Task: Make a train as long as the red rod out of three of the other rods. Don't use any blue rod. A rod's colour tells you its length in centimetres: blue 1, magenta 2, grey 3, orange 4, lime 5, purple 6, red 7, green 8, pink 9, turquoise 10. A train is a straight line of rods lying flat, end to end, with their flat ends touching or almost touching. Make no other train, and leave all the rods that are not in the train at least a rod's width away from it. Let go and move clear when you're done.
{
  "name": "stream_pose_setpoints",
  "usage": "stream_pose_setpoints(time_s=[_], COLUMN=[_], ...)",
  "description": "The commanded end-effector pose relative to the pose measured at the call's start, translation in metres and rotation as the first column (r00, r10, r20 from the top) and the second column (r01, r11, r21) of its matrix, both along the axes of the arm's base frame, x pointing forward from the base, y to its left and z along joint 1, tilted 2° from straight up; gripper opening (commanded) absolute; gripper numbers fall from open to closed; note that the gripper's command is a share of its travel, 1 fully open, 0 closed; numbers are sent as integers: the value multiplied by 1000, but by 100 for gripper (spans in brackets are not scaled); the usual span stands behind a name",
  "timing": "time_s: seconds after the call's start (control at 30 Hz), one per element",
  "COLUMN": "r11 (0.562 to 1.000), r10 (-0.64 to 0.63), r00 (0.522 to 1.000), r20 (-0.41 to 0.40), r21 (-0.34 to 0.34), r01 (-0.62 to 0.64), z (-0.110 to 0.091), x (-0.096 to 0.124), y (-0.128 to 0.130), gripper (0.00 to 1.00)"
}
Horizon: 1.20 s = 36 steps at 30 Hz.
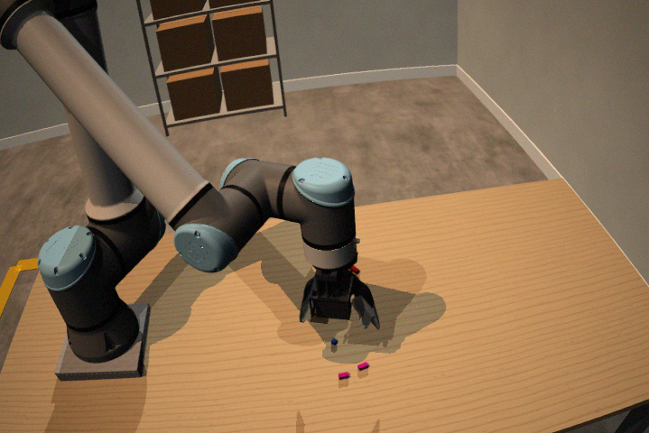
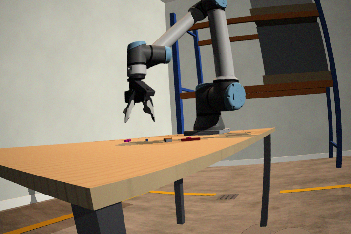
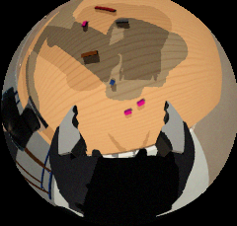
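Note:
My gripper [image 1: 338, 323] [image 2: 140, 121] [image 3: 119, 103] is open and empty, high above the table. Two magenta rods lie near each other with a gap: one magenta rod [image 1: 363, 365] [image 3: 141, 103] and another magenta rod [image 1: 343, 375] [image 3: 128, 112]. A blue rod [image 1: 334, 341] [image 2: 147, 140] [image 3: 113, 82] lies a little apart from them. In the wrist view an orange rod [image 3: 90, 53] lies farther up, with a grey rod [image 3: 122, 21] [image 2: 168, 140], a third magenta rod [image 3: 85, 24] [image 2: 189, 137] and the red rod [image 3: 105, 9] [image 2: 190, 139] beyond. The gripper hides most of these in the top view.
The wooden table [image 1: 488, 306] [image 2: 70, 162] carries the arm's base plate [image 1: 99, 368] at its left in the top view. The arm's shadow covers the orange and grey rods. Shelves with boxes [image 1: 191, 43] stand on the floor behind the table.

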State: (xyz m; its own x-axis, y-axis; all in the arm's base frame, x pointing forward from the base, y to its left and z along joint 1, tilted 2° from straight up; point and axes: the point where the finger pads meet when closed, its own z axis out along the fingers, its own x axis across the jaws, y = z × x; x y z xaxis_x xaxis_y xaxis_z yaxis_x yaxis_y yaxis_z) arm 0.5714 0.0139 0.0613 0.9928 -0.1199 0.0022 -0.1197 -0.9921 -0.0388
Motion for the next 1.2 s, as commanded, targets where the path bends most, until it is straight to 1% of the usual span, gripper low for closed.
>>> stream_pose_setpoints(time_s=[0.0, 0.07, 0.2, 0.37, 0.5, 0.57, 0.63, 0.77, 1.03, 1.07, 1.13, 1.17], r11=[994, 977, 948, 892, 832, 832, 772, 696, 518, 501, 501, 487], r10=[108, 212, 317, 453, 554, 554, 636, 718, 855, 865, 865, 874], r00=[994, 977, 948, 891, 832, 832, 771, 696, 517, 500, 500, 486], r20=[7, 11, 15, 20, 23, 23, 26, 29, 34, 34, 34, 34], r21=[1, 0, -2, -6, -9, -9, -12, -16, -24, -25, -25, -26], r01=[-108, -212, -317, -453, -554, -554, -636, -718, -855, -865, -865, -873], z=[1, 2, 2, 2, 3, 3, 3, 3, 3, 3, 3, 3], x=[-4, -9, -14, -22, -29, -29, -35, -42, -56, -58, -58, -59], y=[14, 27, 40, 58, 71, 71, 83, 95, 118, 120, 120, 122], gripper=[100, 100, 100, 100, 100, 100, 100, 100, 100, 100, 100, 100])
